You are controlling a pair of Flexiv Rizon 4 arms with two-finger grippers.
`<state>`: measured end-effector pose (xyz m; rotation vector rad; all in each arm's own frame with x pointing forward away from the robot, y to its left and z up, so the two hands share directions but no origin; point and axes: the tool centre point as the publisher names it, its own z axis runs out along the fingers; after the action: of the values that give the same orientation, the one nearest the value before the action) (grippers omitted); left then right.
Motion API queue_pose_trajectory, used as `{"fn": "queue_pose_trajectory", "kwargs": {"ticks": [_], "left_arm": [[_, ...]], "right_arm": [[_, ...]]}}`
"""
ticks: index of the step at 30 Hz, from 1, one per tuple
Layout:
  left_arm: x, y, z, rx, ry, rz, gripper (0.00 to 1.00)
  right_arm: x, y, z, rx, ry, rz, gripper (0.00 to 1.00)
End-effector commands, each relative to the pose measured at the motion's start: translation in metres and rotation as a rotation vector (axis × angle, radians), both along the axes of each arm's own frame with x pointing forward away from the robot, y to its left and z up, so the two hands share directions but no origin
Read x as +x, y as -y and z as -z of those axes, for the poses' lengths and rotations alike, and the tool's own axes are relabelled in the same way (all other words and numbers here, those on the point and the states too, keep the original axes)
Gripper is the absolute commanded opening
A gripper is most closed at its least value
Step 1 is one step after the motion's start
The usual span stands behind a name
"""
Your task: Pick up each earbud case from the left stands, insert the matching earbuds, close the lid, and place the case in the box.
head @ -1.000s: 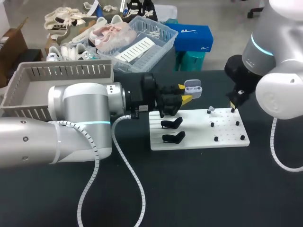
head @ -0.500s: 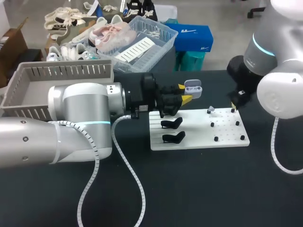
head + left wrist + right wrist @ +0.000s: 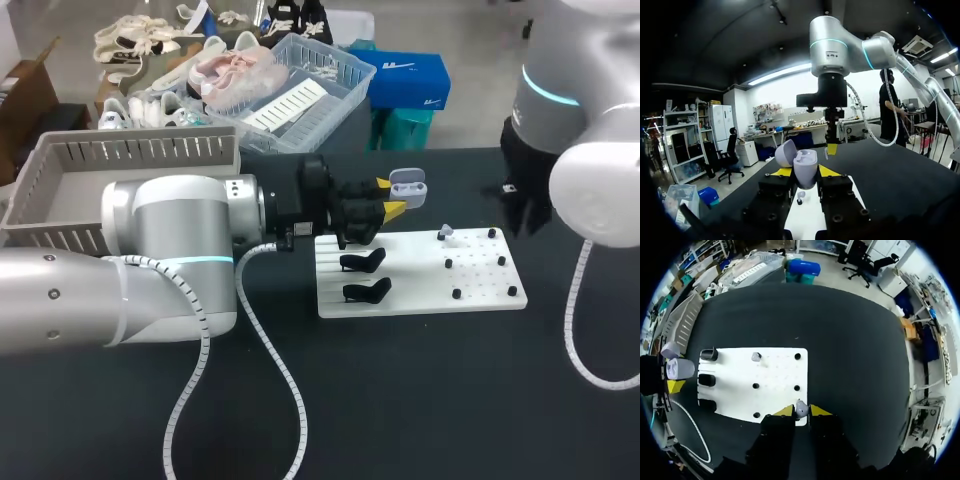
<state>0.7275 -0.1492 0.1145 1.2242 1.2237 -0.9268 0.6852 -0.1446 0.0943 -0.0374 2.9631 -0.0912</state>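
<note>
My left gripper (image 3: 392, 198) hangs over the far left edge of the white board (image 3: 420, 285), shut on a lilac earbud case (image 3: 407, 186) whose lid stands open. In the left wrist view the case (image 3: 805, 169) sits upright between the yellow tips, with its lid (image 3: 785, 152) tipped back. My right gripper (image 3: 801, 411) hovers above the board's right edge (image 3: 775, 390), shut on a small lilac earbud (image 3: 801, 409). A second earbud (image 3: 756, 357) rests on the board's far side (image 3: 445, 232). Three empty black stands (image 3: 362, 262) occupy the board's left side.
A grey slatted crate (image 3: 60, 190) sits at the table's back left, behind my left arm. Several short black pegs (image 3: 457, 294) stick up from the right half of the board. Dark tabletop lies open in front of the board.
My right gripper has risen from the board's far right corner and drawn to the right, with the earbud in it. The left arm and the case have stayed where they were.
</note>
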Motion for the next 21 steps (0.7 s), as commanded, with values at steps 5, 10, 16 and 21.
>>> {"fn": "queue_pose_trajectory", "kwargs": {"ticks": [5, 10, 16, 21], "left_arm": [[-0.001, 0.001, 0.001, -0.002, 0.002, -0.006, 0.00], [-0.001, 0.001, 0.001, -0.002, 0.002, -0.006, 0.00], [-0.001, 0.001, 0.001, -0.002, 0.002, -0.006, 0.00], [-0.001, 0.001, 0.001, -0.002, 0.002, -0.006, 0.00]], "right_arm": [[-0.031, -0.023, -0.041, -0.094, 0.031, 0.595, 0.00], [-0.032, -0.032, -0.057, -0.071, 0.032, 0.732, 0.00], [-0.030, -0.040, -0.064, -0.050, 0.018, 0.760, 0.00], [-0.030, -0.040, -0.064, -0.050, 0.018, 0.760, 0.00]]}}
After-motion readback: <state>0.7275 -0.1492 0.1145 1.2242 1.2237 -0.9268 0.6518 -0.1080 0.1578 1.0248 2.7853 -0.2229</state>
